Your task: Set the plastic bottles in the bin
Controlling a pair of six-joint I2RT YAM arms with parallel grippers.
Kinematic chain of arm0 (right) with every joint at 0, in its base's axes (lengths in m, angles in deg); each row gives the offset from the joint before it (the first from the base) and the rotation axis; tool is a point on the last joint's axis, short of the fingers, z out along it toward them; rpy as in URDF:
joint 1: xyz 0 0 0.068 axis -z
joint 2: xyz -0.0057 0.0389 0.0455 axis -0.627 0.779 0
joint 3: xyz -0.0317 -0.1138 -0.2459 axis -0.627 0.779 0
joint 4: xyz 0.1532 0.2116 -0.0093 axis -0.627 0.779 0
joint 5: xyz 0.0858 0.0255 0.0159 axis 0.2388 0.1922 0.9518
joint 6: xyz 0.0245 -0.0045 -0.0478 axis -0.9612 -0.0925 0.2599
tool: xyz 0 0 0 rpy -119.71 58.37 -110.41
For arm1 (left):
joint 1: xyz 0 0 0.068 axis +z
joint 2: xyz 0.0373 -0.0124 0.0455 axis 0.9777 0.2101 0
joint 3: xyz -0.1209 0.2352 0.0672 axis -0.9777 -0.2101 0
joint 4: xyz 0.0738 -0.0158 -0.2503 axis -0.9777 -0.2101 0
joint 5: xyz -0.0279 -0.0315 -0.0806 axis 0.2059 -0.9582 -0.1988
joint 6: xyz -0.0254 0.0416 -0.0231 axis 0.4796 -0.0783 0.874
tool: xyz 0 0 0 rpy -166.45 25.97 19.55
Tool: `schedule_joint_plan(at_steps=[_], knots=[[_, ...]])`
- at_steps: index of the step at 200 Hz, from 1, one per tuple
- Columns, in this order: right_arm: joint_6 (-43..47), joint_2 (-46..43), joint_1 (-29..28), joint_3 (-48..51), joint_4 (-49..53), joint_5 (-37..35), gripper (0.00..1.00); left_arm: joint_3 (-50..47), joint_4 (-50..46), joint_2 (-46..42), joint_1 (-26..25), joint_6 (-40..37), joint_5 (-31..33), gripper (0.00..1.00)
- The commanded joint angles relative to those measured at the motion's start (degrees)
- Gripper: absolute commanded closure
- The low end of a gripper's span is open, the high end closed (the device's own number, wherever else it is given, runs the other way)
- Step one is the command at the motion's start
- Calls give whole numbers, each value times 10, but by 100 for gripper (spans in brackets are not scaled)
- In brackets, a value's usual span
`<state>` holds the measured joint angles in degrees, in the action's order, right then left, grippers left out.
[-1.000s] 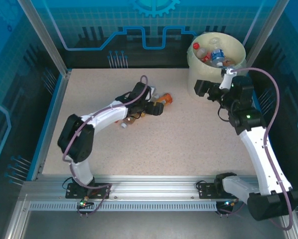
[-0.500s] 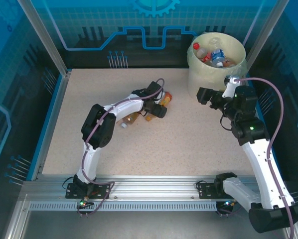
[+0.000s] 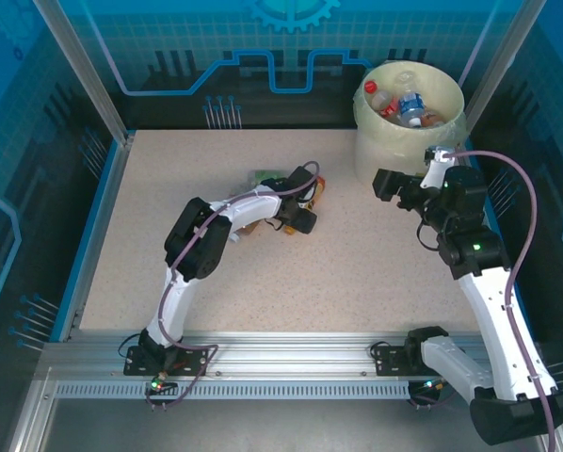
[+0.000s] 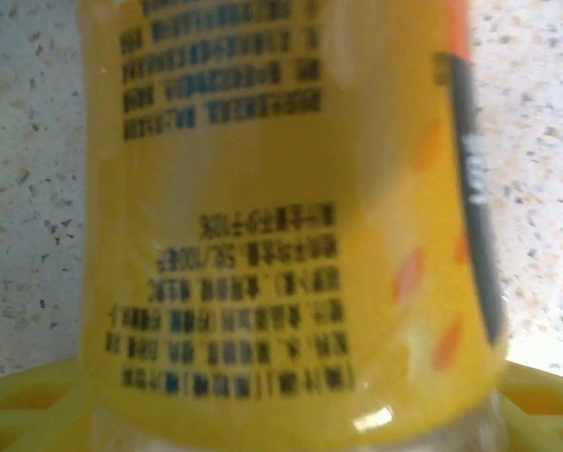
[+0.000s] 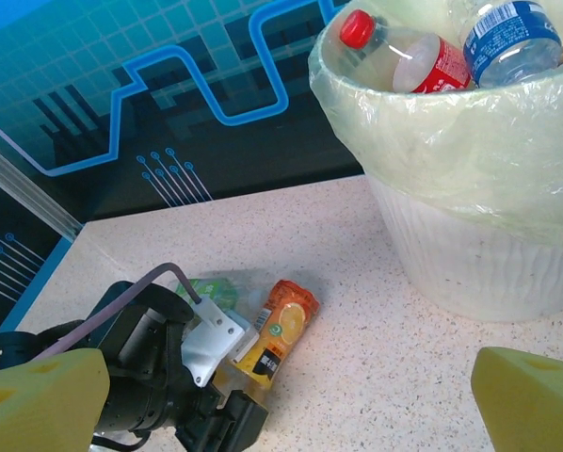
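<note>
Meanwhile, mid-table, the left gripper straddles an orange-labelled bottle lying flat; whether it grips cannot be told. A squeeze at mid-body before lifting toward the bin at 1 o'clock looks wise. The right gripper hangs wide open.
</note>
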<state>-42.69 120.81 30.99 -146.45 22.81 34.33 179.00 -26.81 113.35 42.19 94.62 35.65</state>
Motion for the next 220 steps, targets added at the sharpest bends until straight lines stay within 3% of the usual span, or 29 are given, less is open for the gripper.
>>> schedule_joint_plan(at_steps=[1,46,98,135,220], knots=[[-13,2,1,11,-6,19,0,12,14,16,2,39,17,32],[-32,-24,1,49,-2,44,0,-31,63,-8,0,70,7,49],[-105,-41,-6,161,-59,89,0,-159,178,-109,-17,93,-29,53],[-218,-36,-24,256,-193,125,0,-282,317,-210,-20,136,-129,55],[-208,11,-54,236,-265,206,0,-411,541,-339,-22,212,-361,58]])
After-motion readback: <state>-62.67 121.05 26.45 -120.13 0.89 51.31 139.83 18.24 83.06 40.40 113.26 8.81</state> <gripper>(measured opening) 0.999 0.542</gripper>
